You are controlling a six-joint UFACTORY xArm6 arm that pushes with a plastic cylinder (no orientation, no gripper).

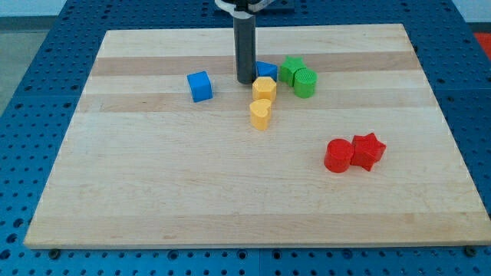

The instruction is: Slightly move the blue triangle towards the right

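The blue triangle lies near the board's top centre, partly hidden behind the rod and the yellow hexagon. My tip rests on the board right at the triangle's left side, touching or nearly touching it. Two green blocks sit just right of the triangle. A yellow heart lies below the yellow hexagon.
A blue cube sits left of my tip. A red cylinder and a red star touch each other at the lower right. The wooden board lies on a blue perforated table.
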